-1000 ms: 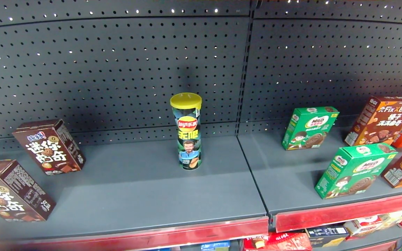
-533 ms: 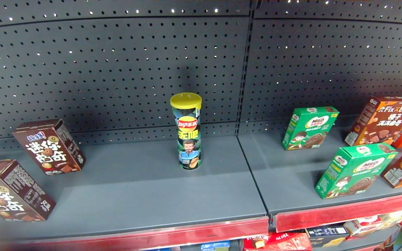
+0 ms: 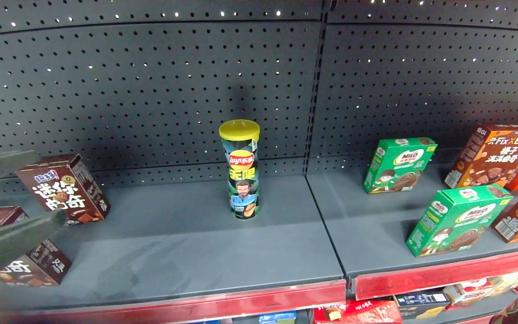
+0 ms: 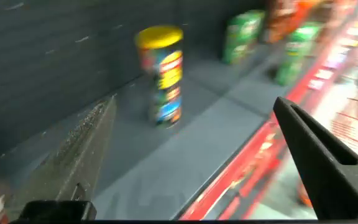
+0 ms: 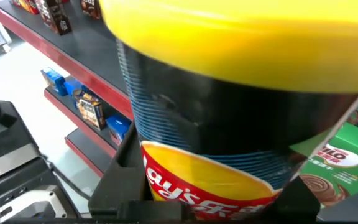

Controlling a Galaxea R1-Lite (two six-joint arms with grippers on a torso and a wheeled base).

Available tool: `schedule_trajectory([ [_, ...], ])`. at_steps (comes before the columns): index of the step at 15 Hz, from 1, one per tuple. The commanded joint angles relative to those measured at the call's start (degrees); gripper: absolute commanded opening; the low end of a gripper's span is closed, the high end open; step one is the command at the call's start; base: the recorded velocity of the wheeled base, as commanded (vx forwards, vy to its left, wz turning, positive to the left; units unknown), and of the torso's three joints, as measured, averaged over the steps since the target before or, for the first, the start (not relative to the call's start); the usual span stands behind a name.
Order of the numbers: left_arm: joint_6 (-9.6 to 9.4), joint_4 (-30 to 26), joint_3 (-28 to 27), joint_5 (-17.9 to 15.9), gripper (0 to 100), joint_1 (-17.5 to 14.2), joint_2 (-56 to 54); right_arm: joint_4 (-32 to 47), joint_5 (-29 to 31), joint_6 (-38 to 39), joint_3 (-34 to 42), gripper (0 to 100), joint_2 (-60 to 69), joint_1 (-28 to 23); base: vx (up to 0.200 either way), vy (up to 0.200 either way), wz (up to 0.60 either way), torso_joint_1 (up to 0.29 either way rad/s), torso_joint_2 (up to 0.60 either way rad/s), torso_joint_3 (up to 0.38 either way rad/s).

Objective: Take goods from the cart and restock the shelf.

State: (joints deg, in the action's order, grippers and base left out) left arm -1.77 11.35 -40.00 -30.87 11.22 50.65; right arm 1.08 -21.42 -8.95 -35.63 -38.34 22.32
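Observation:
A tall chip can [image 3: 240, 168] with a yellow lid stands upright in the middle of the grey shelf [image 3: 187, 252], close to the pegboard back. My left gripper [image 3: 51, 184] is open at the shelf's left end, in front of the brown boxes and well left of the can. In the left wrist view its two fingers [image 4: 73, 162] spread wide, and the can [image 4: 161, 78] stands beyond the left gripper [image 4: 196, 102]. My right gripper [image 5: 210, 186] is shut on a second chip can [image 5: 229, 124] with a yellow lid, held off the shelf.
Two brown cookie boxes [image 3: 63, 189] stand at the left end, the nearer one [image 3: 34, 267] partly hidden by a finger. Green boxes [image 3: 398, 164] [image 3: 457, 220] and orange boxes [image 3: 493, 155] stand on the right. Bare shelf lies around the standing can. A lower shelf [image 3: 421, 301] holds more goods.
The left gripper's fingers have come into the head view from the left, in front of the brown boxes. The can on the shelf has not moved.

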Motion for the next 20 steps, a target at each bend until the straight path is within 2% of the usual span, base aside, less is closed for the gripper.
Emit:
schedule_trajectory([
  [1,-0.25,1.0,-0.4,-2.5,100,0.2,8.1,0.0,0.0,0.0,-0.1,0,0.8,-0.3,0.000,0.000,0.00,0.000,0.00,0.000],
  [4,-0.43,9.1,0.4,-3.8,100,0.5,14.8,0.0,0.0,0.0,-0.3,0,0.8,-0.3,0.000,0.000,0.00,0.000,0.00,0.000],
  [6,-0.25,12.7,0.1,-4.3,100,0.5,19.0,-0.1,-0.1,0.0,-0.8,0,0.8,-0.2,0.000,0.000,0.00,0.000,0.00,0.000],
  [8,-0.17,13.5,-0.1,-4.7,100,0.4,20.5,-0.1,-0.1,0.0,-1.1,0,0.7,-0.2,0.000,0.000,0.00,0.000,0.00,0.000],
  [9,-0.17,17.5,-0.1,-6.4,100,0.2,25.5,-0.1,-0.2,0.0,-1.1,0,0.5,-0.1,0.000,0.000,0.00,0.000,0.00,0.000],
  [12,-0.08,23.5,-0.4,-8.8,100,0.2,31.4,-0.4,-0.3,0.0,-1.2,0,0.6,0.7,0.000,0.000,0.00,0.000,0.00,0.000],
  [14,-0.25,25.7,-0.7,-8.9,100,0.2,34.6,-0.4,-0.3,0.0,-0.8,0,0.7,0.8,0.000,0.000,0.00,0.000,0.00,0.000],
  [17,-0.34,30.9,-2.8,-10.3,100,0.2,41.5,-0.4,-0.2,0.1,-0.7,0,0.7,0.8,0.000,0.000,0.00,0.000,0.00,0.000],
  [19,-0.61,31.0,-6.2,-11.4,100,0.2,44.9,-0.4,-0.1,0.1,-0.7,0,0.7,0.5,0.000,0.000,0.00,0.000,0.00,0.000],
  [20,-1.31,31.1,-8.5,-11.5,100,0.2,46.8,-0.3,-0.1,0.1,-0.7,0,0.7,0.5,0.000,0.000,0.00,0.000,0.00,0.000],
])
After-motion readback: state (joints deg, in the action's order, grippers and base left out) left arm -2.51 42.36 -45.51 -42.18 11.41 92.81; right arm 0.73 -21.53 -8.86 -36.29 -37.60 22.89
